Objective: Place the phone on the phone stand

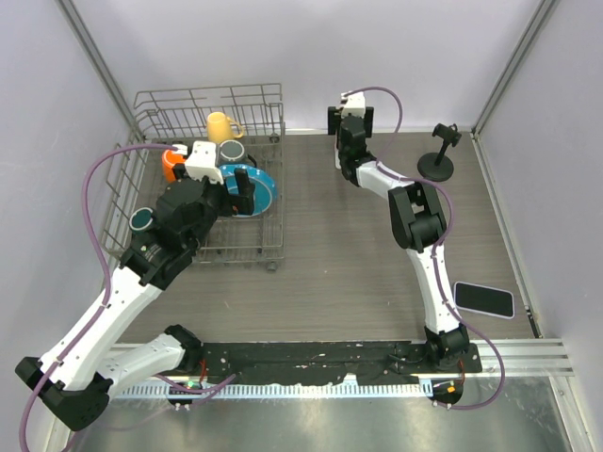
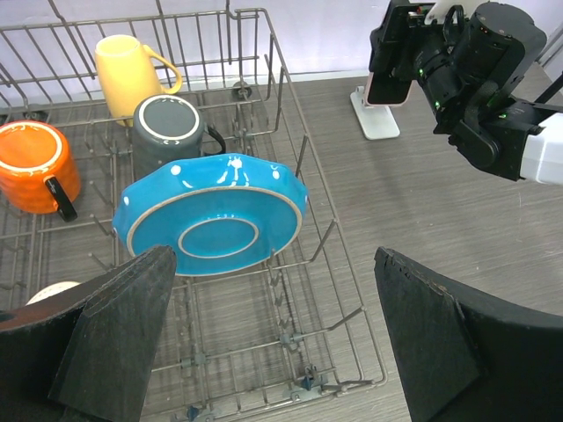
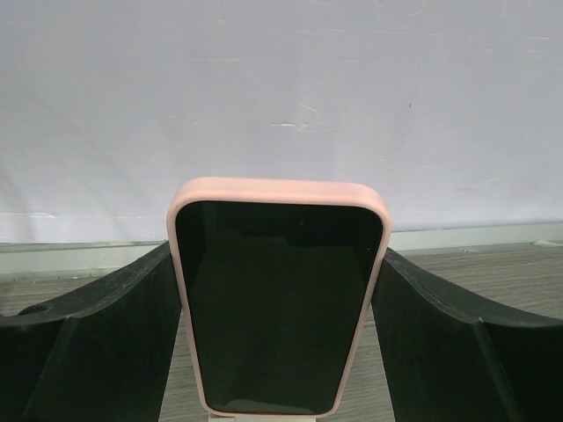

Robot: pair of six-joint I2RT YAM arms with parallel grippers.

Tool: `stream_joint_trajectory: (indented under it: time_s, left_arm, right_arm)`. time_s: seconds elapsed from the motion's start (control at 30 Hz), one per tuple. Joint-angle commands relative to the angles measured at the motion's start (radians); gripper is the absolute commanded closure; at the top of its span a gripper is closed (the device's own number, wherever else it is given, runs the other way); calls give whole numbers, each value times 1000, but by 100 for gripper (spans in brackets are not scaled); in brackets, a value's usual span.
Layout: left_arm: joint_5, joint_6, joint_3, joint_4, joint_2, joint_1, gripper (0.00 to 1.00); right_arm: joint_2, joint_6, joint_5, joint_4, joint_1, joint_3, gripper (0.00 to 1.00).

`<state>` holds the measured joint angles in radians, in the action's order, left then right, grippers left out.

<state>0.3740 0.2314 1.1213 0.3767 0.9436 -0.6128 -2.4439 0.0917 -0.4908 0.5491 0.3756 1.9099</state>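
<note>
A phone in a pink case (image 3: 277, 303) stands upright between the fingers of my right gripper (image 3: 277, 352), which touch both its sides. This is at the far back of the table near the wall (image 1: 350, 121). In the left wrist view the phone (image 2: 387, 66) hangs just above a white phone stand (image 2: 376, 119); whether they touch is unclear. A sliver of the white stand shows under the phone (image 3: 211, 418). My left gripper (image 2: 273, 259) is open and empty over the dish rack (image 1: 236, 188).
The wire dish rack (image 1: 273, 99) holds a blue plate (image 2: 211, 215), a yellow mug (image 2: 127, 70), a grey mug (image 2: 167, 127) and an orange mug (image 2: 31, 163). A black round-base stand (image 1: 440, 158) is at the back right. A second, black phone (image 1: 483, 298) lies at the right.
</note>
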Motion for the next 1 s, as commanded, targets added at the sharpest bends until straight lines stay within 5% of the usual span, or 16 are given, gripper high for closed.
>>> stream_joint_trajectory:
  time_s: [0.0,0.3,0.6,0.8,0.9,0.97]
  left_arm:
    - [-17,13,-2,-59,-2,10,0]
    - [-26,20,-3,-59,-5,16,0]
    - [-37,25,-3,-58,-3,22,0]
    - [-44,28,-3,-59,-3,25,0]
    - [-49,29,-3,-58,-3,28,0]
    - [-50,31,-3,-58,-3,30,0]
  right_arm:
    - [36,-20,14,87,-9,1,99]
    - [31,-18,34,94,-9,-8,99]
    - [36,-7,52,104,-9,-29,84]
    - [39,6,64,86,-9,-26,63]
    - [39,14,66,75,-9,-20,36]
    - [42,17,66,68,-9,-17,29]
